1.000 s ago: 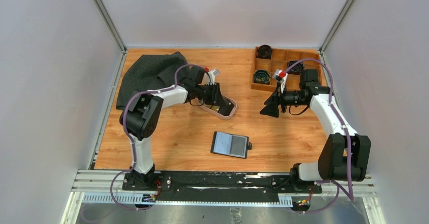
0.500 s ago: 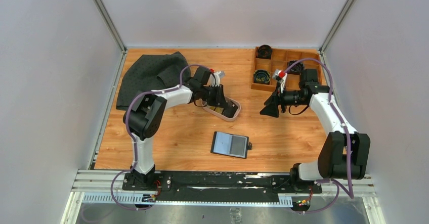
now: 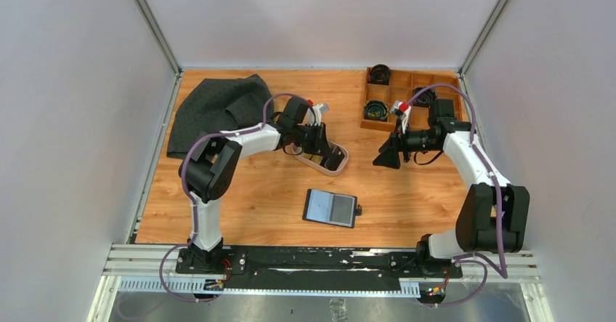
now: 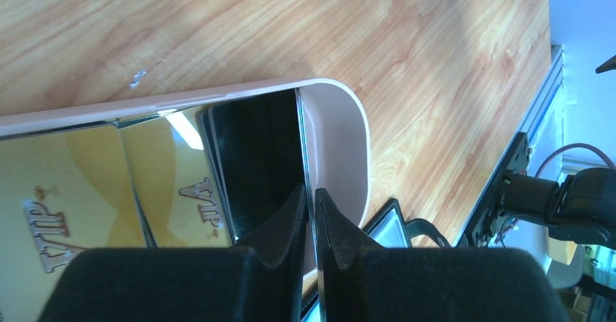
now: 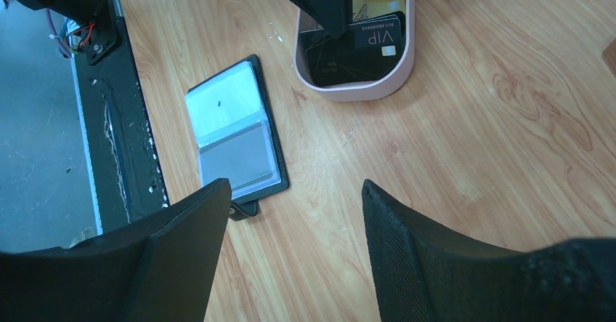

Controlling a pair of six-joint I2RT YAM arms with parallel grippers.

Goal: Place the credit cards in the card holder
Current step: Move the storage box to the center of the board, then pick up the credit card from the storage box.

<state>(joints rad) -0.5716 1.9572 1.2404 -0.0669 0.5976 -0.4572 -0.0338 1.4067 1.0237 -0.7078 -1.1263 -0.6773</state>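
Observation:
The pinkish oval tray (image 3: 340, 163) (image 4: 341, 111) (image 5: 357, 93) holds the credit cards: gold ones (image 4: 73, 169) and a black one (image 5: 359, 42). My left gripper (image 3: 322, 147) (image 4: 310, 191) reaches into the tray's right end. Its jaws are shut on the thin edge of one card standing on edge; I cannot tell that card's colour. The card holder (image 3: 331, 207) (image 5: 232, 133) lies open on the table nearer the arms, its clear pockets facing up. My right gripper (image 3: 386, 156) (image 5: 296, 185) hovers open above bare table, right of the tray, holding nothing.
A dark grey cloth (image 3: 214, 107) lies at the back left. A wooden compartment box (image 3: 403, 97) with round black parts (image 3: 376, 110) stands at the back right, behind the right arm. The black base rail (image 3: 290, 260) runs along the near edge.
The left gripper has slid right along the tray and closed its jaws onto a card's edge; the tray has shifted slightly right with it. The right arm has shifted slightly, its gripper staying almost in place.

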